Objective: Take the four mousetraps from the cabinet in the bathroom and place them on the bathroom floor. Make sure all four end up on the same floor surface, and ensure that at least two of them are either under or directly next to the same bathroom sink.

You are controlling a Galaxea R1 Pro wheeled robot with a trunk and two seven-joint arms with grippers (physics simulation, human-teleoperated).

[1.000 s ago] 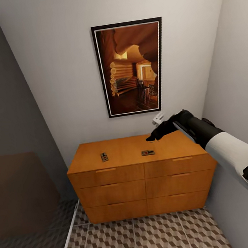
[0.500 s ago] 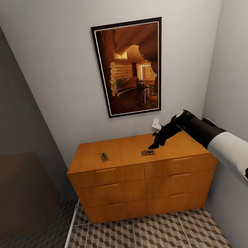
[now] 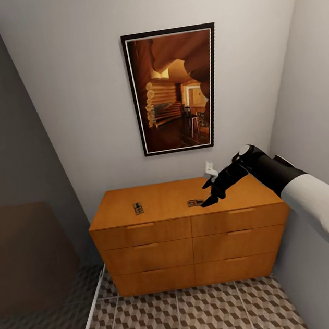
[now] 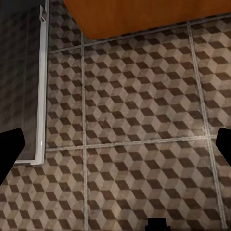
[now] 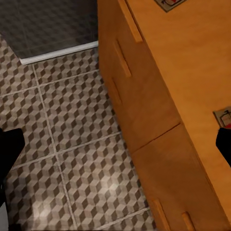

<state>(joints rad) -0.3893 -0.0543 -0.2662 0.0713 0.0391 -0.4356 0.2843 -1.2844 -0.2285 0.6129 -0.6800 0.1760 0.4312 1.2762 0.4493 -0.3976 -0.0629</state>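
The right gripper (image 3: 210, 195) hangs well above the front edge of the cabinet (image 3: 164, 199), its fingers spread apart, with one dark fingertip (image 5: 224, 142) towards the near mousetrap (image 3: 194, 203). That trap lies flat on the wood off to one side of the gripper, close to the front edge. The arm comes in from the right and angles down, probably so the fingers can straddle the thin board from above — a flat thing like this offers little else to grip.

A second mousetrap (image 3: 138, 208) lies well off to the gripper's left on the same top, apart from the first; the right wrist view catches its corner (image 5: 172, 4) at the far end of the wood. Only these two traps can be seen here.

The left gripper (image 4: 115, 144) is held wide open too, empty, pointing down at the bathroom floor (image 4: 139, 120) in front of the cabinet — likely parked out of the way while the right arm works. The tiles beneath it are where the traps must end up
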